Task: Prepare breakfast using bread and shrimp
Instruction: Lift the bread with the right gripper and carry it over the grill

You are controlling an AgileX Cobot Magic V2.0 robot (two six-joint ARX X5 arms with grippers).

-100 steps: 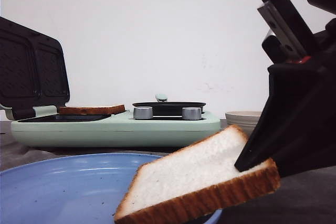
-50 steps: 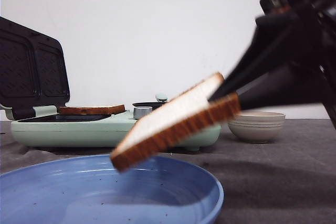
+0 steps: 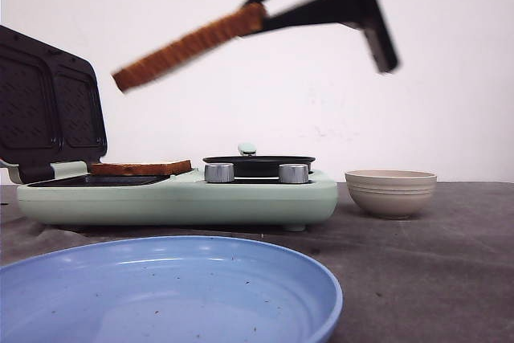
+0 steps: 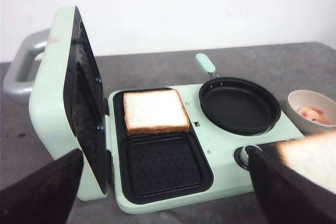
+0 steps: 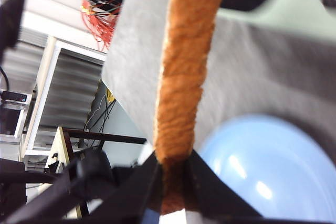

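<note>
High above the sandwich maker, the right gripper pinches a bread slice by its edge, apparently carrying it toward the empty mould, where it needs lowering flat.

R claw raised, clamped (on bread) — L claw agape.

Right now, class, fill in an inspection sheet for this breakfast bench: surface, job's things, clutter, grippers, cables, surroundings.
Surface: grey table.
Job's things: held bread slice in the air above the mint sandwich maker, lid open; second bread slice in its rear tray; shrimp bowl beside it; blue plate holds nothing.
Clutter: nothing seen.
Grippers: right gripper shut on held bread slice; left gripper open, holding nothing.
Cables: red wires off the table.
Surroundings: white wall.
</note>
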